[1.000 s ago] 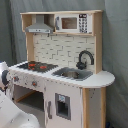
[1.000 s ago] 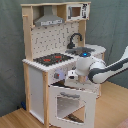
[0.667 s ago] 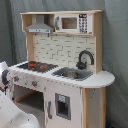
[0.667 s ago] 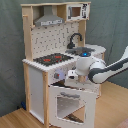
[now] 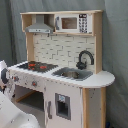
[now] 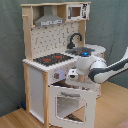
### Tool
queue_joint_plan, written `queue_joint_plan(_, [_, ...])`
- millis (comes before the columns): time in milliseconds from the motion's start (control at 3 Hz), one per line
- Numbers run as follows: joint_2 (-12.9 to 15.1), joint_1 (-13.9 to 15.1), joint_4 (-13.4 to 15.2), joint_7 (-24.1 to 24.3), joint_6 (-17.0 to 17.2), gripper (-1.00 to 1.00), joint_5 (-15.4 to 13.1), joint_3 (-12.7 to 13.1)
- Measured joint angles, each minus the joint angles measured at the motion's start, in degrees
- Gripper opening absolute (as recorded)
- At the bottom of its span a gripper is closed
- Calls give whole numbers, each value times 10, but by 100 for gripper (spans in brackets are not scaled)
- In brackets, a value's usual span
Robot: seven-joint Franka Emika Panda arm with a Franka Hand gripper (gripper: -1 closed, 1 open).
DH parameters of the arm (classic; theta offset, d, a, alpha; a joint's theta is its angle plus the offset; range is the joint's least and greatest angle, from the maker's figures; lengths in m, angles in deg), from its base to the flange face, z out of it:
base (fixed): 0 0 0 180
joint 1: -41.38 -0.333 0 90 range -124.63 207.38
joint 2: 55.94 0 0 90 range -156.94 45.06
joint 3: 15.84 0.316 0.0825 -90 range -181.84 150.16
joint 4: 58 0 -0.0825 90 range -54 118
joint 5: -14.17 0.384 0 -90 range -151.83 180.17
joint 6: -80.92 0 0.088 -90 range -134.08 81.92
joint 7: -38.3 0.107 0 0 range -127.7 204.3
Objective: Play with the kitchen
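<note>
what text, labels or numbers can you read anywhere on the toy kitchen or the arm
None can be read.
The microwave has a keypad panel at its right end, but its markings are too blurred to make out.
The knobs under the stovetop show no legible marks.
The arm shows no legible label.

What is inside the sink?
In the first exterior view the sink looks like an empty grey basin beside the black faucet. In the second exterior view the robot arm covers it.
</note>
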Motion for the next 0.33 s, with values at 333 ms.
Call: queue_joint_plan(333, [0, -17, 0, 43, 28, 100, -29, -16])
